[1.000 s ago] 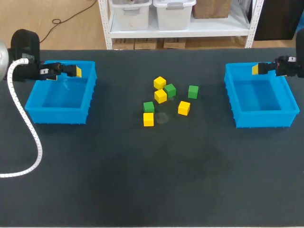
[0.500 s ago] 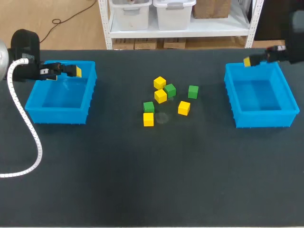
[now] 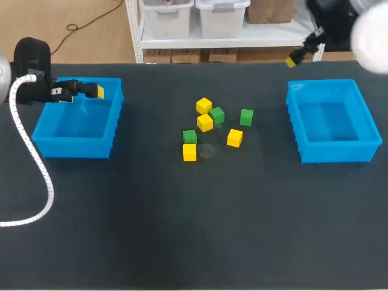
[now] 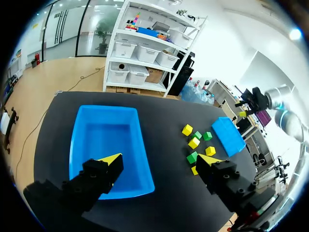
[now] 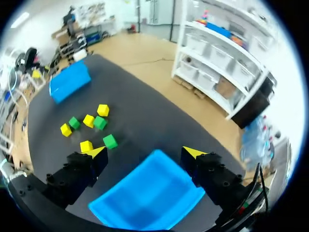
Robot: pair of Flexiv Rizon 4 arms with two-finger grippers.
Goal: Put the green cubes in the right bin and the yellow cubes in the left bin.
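Right gripper [image 3: 293,60] had swung up and back. A second earlier it hung over the right bin's [image 3: 294,124] back rim; now it was lifted past the bin's far corner, toward the counter's [image 3: 194,230] back edge. Its fingers were spread with nothing in them. Left gripper [image 3: 97,91] hadn't budged from over the left bin's [image 3: 116,118] back rim, also spread and empty.

No cube had moved. The four yellow cubes [image 3: 205,122] and three green cubes [image 3: 246,117] sat clustered mid-counter, well apart from both bins, which were empty. So sorting hadn't started, and my guess is that swing was the lead-in to a first pick.

Cubes have no long axis, though a few sat slightly turned. Both bins faced open-side up, long sides seemingly running front to back.
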